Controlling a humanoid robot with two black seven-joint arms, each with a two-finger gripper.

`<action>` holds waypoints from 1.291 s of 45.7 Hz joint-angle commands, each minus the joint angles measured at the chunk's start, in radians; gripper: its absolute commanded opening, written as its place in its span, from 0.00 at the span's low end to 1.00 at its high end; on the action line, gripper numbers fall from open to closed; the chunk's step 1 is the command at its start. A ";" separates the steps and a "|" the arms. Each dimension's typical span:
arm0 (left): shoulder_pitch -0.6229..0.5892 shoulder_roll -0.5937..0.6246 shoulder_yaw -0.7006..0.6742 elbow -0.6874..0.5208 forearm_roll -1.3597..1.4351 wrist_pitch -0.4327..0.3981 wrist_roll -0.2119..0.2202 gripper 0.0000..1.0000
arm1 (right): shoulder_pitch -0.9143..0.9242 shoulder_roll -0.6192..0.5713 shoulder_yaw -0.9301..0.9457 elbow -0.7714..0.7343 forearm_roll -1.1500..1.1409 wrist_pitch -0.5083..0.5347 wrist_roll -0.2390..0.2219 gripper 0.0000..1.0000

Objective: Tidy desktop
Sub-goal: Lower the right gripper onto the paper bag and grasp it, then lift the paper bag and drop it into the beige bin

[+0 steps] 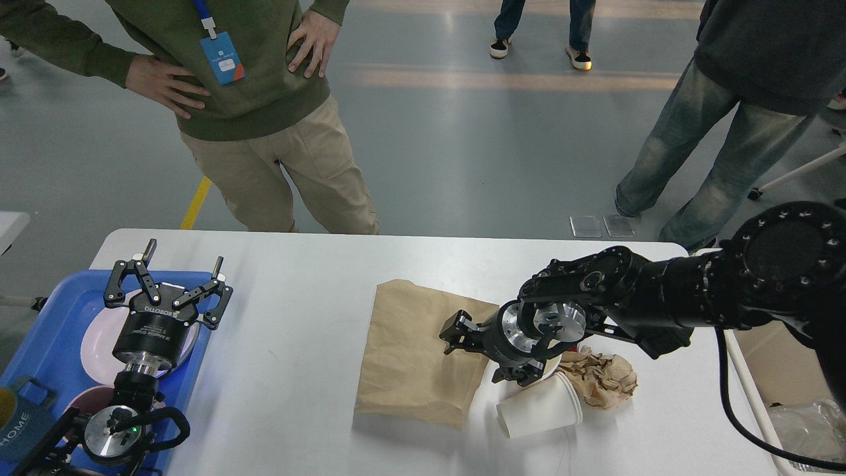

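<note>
Two open fingers of the right gripper (477,352) sit over the paper bag's (410,350) edge on the white tabletop (297,317); slide under that edge first, then squeeze gently.

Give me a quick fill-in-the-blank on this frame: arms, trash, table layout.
1. The flat brown paper bag lies on the white rectangular desktop, to the ____ of the crumpled brown paper wad.
2. The white paper cup beside the wad lies on its ____.
3. The left gripper hovers over the ____ plastic tray.
4. The right gripper is over the bag's ____ edge.

Answers: left; side; blue; right
</note>
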 commanded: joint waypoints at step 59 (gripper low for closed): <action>0.000 0.001 -0.001 0.001 0.000 0.000 0.000 0.97 | 0.169 0.048 0.054 0.131 0.227 -0.027 -0.046 0.00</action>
